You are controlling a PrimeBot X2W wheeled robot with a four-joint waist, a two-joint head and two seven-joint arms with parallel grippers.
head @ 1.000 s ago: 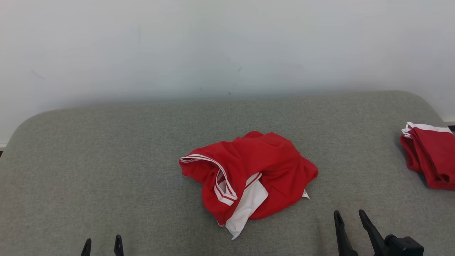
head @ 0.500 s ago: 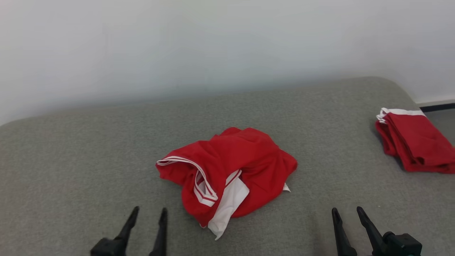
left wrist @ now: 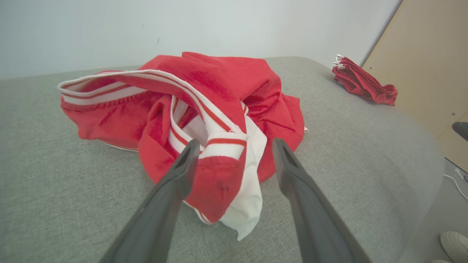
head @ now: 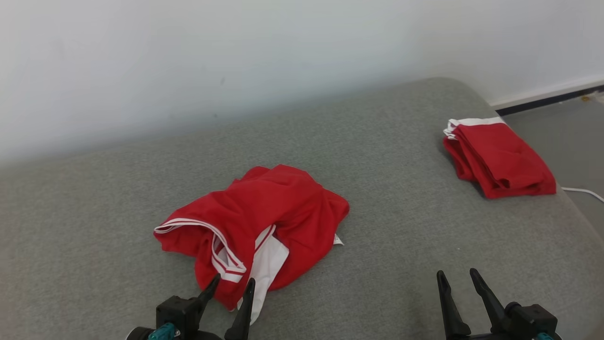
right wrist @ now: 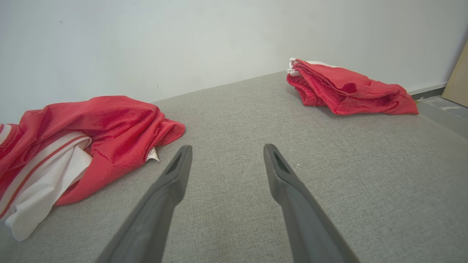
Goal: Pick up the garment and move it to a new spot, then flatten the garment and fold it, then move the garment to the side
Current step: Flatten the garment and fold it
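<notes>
Well apart, at 2 o'clock from the crumpled red garment with white striped trim point(head: 264, 212): a folded red cloth pile with a white edge point(head: 500, 160), close to the right edge of the grey fabric-covered pad point(head: 401, 245). Past that edge, a thin white cable point(head: 583, 191) on the floor. At 12 o'clock, a plain white wall point(head: 236, 56).

Open grey fabric around the right gripper point(head: 456, 273), spread wide and gripping nothing. Left gripper point(head: 234, 280) spread wide too, fingertips either side of the garment's 6 o'clock hem, not closed on it. Garment mid-pad, slightly left.

Since a second ago: camera swung, and left gripper up from the bottom edge to the hem.
</notes>
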